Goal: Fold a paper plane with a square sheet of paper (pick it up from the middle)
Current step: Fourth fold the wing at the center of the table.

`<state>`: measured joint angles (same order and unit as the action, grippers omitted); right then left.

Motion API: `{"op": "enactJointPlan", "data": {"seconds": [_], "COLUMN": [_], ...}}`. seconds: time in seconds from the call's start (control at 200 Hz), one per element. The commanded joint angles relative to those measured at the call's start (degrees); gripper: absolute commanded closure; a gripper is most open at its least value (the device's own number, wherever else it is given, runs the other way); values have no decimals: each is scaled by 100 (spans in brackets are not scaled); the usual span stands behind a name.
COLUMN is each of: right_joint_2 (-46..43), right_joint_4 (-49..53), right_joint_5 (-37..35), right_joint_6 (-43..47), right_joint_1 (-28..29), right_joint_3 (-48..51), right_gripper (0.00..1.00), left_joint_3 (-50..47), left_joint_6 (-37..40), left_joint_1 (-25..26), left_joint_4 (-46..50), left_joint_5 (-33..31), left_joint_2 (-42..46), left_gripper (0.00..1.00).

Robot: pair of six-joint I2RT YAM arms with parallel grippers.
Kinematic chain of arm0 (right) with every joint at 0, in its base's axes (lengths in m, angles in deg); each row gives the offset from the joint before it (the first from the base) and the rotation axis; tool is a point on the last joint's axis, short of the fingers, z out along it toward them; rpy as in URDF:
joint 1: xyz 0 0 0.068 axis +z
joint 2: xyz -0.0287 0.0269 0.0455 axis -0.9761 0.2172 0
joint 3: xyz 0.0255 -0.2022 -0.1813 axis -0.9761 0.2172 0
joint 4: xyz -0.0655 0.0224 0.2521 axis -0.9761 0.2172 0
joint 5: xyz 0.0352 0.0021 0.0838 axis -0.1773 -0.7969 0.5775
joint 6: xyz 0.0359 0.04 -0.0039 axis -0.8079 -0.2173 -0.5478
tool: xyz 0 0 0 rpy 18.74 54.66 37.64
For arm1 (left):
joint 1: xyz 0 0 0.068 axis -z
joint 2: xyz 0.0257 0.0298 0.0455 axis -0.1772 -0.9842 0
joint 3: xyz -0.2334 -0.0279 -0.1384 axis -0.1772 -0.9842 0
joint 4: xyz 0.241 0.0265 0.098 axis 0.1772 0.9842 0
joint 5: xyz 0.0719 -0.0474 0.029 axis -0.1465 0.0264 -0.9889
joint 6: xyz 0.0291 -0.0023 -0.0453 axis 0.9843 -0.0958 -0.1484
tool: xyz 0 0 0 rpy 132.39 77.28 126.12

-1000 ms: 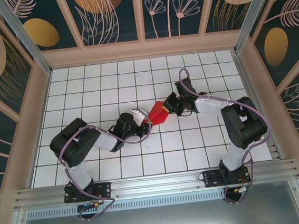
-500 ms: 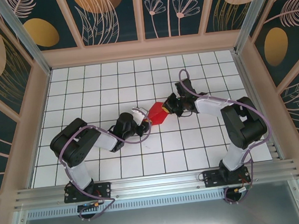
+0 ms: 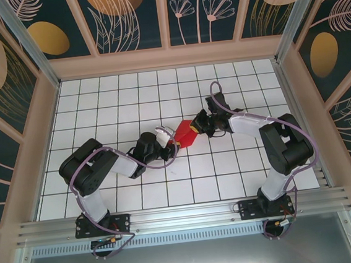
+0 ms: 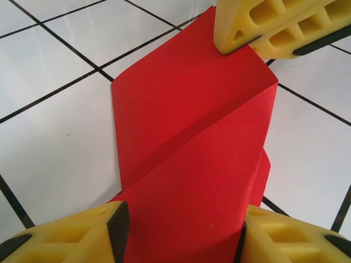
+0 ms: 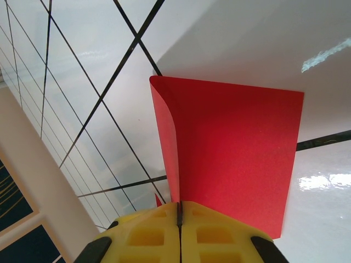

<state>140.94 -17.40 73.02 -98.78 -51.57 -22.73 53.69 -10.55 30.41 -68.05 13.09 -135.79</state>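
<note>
Nearest to us, at the bottom of the left wrist view, the left gripper [image 4: 184,233] has its jaws about half apart. The square sheet of paper [image 4: 186,137] runs between them and fills the gap from pad to pad. We can't tell whether those pads are nipping the edges or just straddling them.

The red paper is already a folded wedge, with a crease running diagonally across mid-frame. It sits near the middle of the table [image 3: 98,101], stretched between the two arms.

Further back, at the upper right of that view, the right gripper [image 4: 247,48] is clamped tight on the far corner. Its own camera shows the fingers closed together, with the red sheet fanning out from the seam and one edge curling off the tiles.

So what's changed over the last second? Almost nothing! From overhead, both grippers and the wedge have barely shifted, with only a small nudge at the left wrist. We read it as a pause to reset the left grip mid-fold. No dart shape yet, so plenty of folding is left.
</note>
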Motion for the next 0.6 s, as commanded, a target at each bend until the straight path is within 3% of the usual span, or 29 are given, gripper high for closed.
{"op": "enactJointPlan", "data": {"seconds": [0.0, 0.345, 0.595], "right_joint_2": [119, 148, -67], "right_joint_4": [40, 119, -8], "right_joint_5": [33, -12, 41], "right_joint_6": [28, 121, 522], "right_joint_1": [43, 40, -10], "right_joint_3": [23, -28, -57], "right_gripper": [91, 90, 71], "left_joint_3": [31, -9, -68], "left_joint_6": [-181, -500, -953], "left_joint_1": [23, 25, 18], "left_joint_4": [-239, -304, -427], "left_joint_5": [108, 194, 206], "left_joint_2": [5, -52, -192], "left_gripper": [49, 55, 66]}}
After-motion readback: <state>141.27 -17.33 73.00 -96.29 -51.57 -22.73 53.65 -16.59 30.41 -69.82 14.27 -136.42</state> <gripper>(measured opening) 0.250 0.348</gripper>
